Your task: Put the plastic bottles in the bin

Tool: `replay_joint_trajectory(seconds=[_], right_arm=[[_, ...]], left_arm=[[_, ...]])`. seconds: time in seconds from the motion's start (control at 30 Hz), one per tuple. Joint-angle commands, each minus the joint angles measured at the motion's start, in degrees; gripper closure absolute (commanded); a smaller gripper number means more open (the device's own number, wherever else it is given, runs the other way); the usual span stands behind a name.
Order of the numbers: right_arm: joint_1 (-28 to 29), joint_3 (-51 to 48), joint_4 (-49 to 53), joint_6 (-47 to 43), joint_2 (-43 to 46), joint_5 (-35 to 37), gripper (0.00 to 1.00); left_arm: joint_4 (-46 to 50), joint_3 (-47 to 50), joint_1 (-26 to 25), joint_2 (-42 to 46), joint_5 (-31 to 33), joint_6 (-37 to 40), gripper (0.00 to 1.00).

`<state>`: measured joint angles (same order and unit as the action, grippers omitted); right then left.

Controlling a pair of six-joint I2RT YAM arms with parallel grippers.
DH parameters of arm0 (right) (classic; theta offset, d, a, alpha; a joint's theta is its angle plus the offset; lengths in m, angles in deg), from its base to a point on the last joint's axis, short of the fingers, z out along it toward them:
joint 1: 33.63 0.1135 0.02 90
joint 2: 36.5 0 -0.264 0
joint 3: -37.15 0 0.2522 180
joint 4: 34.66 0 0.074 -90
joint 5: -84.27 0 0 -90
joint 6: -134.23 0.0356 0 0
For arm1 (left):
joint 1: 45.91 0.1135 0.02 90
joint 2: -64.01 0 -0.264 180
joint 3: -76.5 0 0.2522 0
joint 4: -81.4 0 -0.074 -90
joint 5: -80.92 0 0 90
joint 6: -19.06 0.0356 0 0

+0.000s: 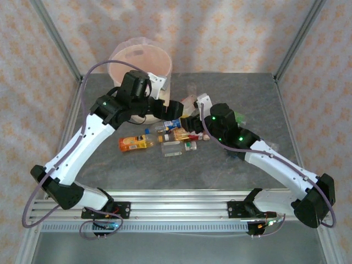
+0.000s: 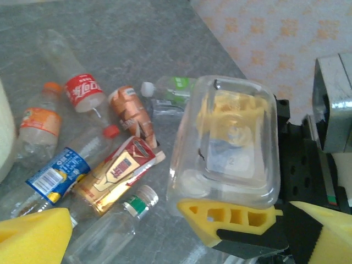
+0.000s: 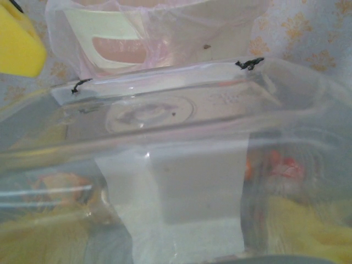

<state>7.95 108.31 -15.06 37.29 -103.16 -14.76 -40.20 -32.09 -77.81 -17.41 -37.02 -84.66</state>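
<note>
Two arms near the bin (image 1: 140,58). On the left gripper (image 2: 176,228) jaws stand wide apart, empty. The plastic bottles (image 1: 165,137) are heaped just before the bin. The right gripper (image 3: 176,231) clamps what looks like a clear box (image 2: 225,137). I judge it light, thin-walled, slippery; hold mid-body, gently.

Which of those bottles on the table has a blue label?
The blue-capped bottle lying between the orange-labelled bottle and the gold-and-red bottle; its label is blue.

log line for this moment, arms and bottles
left gripper: open, above loose bottles | right gripper: shut on clear container | bin: just beyond held container
</note>
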Motion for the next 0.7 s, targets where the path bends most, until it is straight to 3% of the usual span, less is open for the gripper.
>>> replay_joint_trajectory(seconds=[0.0,0.33,0.67], right_arm=[[-0.01,0.60,-3.74,-0.37,0.38,-1.45,0.38],[0.08,0.69,-3.62,0.03,0.91,-2.67,0.38],[0.17,0.69,-4.51,0.97,1.03,-2.74,0.39]], left_arm=[[0.61,-2.36,-0.35,-0.94,-5.06,1.76,0.00],[-0.06,-4.76,-0.81,-4.98,-9.79,1.51,0.00],[-0.24,-5.06,-1.76,-7.00,-10.82,1.96,0.09]])
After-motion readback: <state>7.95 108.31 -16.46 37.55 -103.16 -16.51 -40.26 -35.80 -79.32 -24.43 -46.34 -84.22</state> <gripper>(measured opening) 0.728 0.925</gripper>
